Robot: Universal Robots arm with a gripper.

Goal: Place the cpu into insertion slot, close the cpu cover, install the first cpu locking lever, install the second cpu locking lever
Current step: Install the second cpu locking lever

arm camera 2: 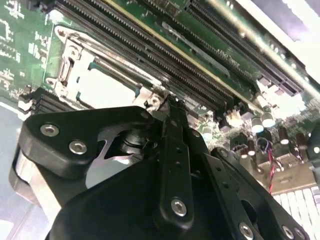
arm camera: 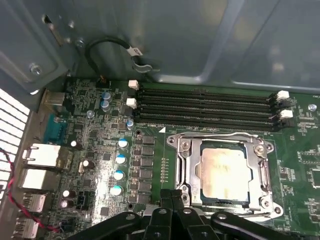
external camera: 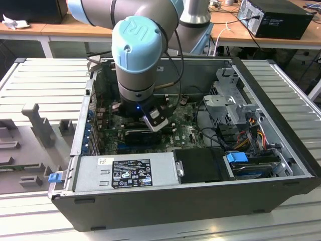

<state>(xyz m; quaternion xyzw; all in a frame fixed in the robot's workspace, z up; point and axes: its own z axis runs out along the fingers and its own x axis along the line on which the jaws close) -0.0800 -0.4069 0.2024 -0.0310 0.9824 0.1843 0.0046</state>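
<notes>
Black linkages of the hand (arm camera: pixel 172 200) fill the near foreground in both wrist views, fingers drawn together at the socket's near edge, gripping nothing visible. Beyond, the green motherboard (arm camera: pixel 100 150) carries the insertion slot (arm camera: pixel 182 172); the cpu cover (arm camera: pixel 261 170) lies closed over it, framing the seated cpu (arm camera: pixel 223 172). Memory slots (arm camera: pixel 205 107) run along the far side.

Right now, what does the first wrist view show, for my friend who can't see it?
The cpu sits in the insertion slot with the grey cpu cover closed around it. The black gripper hangs just beside the socket, on a green motherboard.
</notes>
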